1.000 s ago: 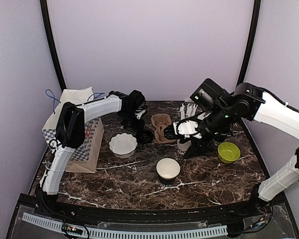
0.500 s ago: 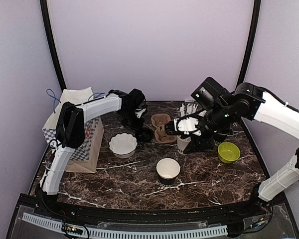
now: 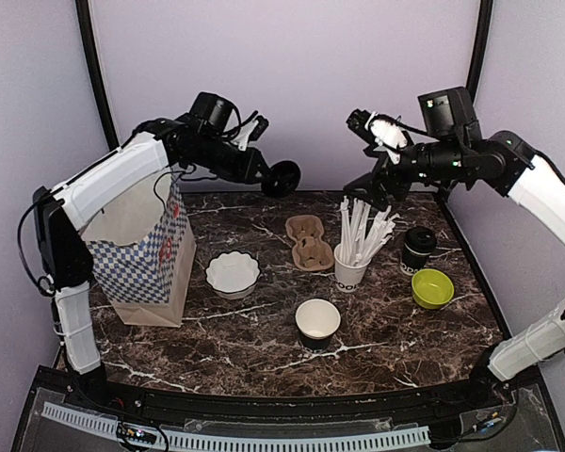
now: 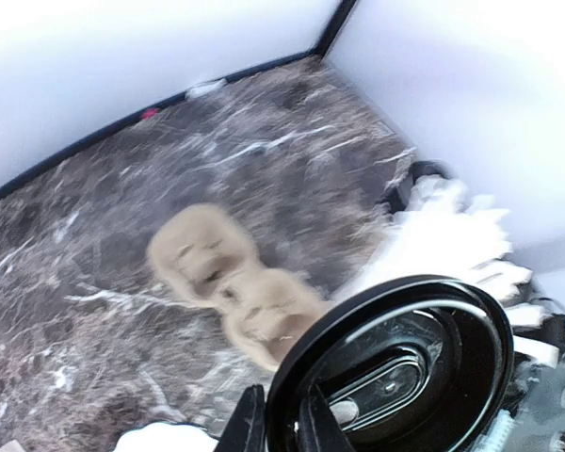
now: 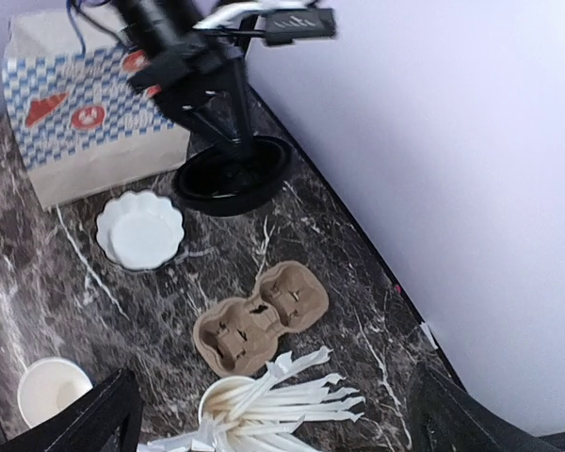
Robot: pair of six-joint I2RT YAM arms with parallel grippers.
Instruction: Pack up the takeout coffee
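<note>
My left gripper (image 3: pixel 271 173) is raised over the back of the table, shut on the rim of a black plastic lid (image 3: pixel 284 177). In the left wrist view that lid (image 4: pixel 395 367) stands on edge between the fingers, filling the lower right. One black takeout coffee cup (image 3: pixel 419 249) stands lidded at the right, behind the green bowl. The other cup (image 3: pixel 317 320), (image 5: pixel 52 391) stands without a lid, its white inside showing, at front centre. My right gripper (image 3: pixel 369 127) hangs high above the straws, open and holding nothing, and in its own view (image 5: pixel 278 424) the fingers are spread wide.
A brown two-cup carrier (image 3: pixel 309 242), (image 5: pixel 259 315) lies at centre back. A white cup of straws (image 3: pixel 351 266) stands beside it. A lime-green bowl (image 3: pixel 432 287) sits at the right, a white scalloped dish (image 3: pixel 233 273) left of centre, and a checked paper bag (image 3: pixel 141 254) stands open at the left.
Both arms have risen from the table. The left gripper closed on the black lid and lifted it. The right gripper opened and pulled away, uncovering the lidded black cup.
</note>
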